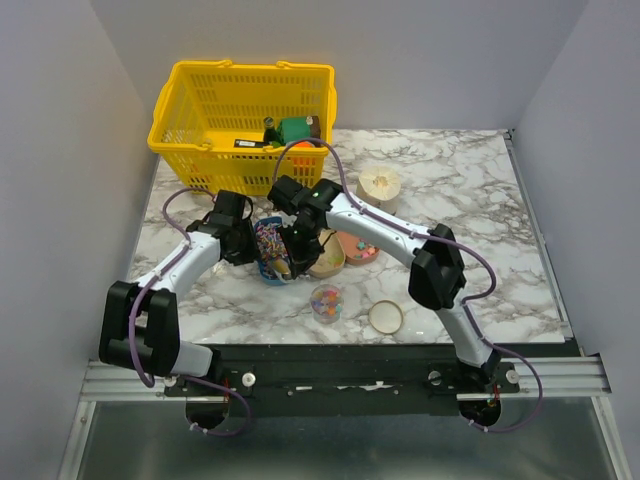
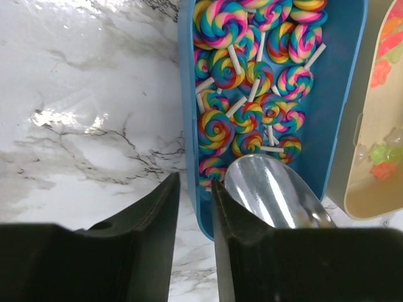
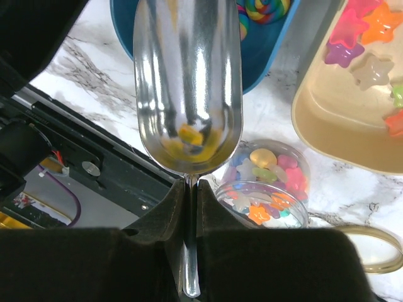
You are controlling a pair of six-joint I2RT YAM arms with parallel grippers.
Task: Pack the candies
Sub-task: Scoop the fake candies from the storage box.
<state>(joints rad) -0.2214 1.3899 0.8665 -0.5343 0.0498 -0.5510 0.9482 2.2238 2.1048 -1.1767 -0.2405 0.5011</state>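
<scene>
Candies (image 2: 217, 129), rainbow swirl lollipops on white sticks, fill a blue oval tray (image 2: 343, 94) left of centre in the top view (image 1: 272, 279). My left gripper (image 2: 195, 179) stands astride the tray's left wall, one finger inside and one outside on the marble. Its jaws are narrowly open, with a slit showing beside the wall. My right gripper (image 3: 191, 185) is shut on the thin handle of a metal scoop (image 3: 189, 82), whose bowl lies over the tray's near end (image 2: 271, 189). A yellowish blur shows in the bowl; I cannot tell candy from reflection.
A clear jar (image 3: 267, 189) of star and heart sweets stands near the front, its ring lid (image 1: 385, 316) to the right. A beige tray (image 3: 327, 119) with star gummies (image 3: 371, 25) touches the blue one, and a pink tray (image 1: 358, 247) lies beyond. A yellow basket (image 1: 200, 110) stands at back left.
</scene>
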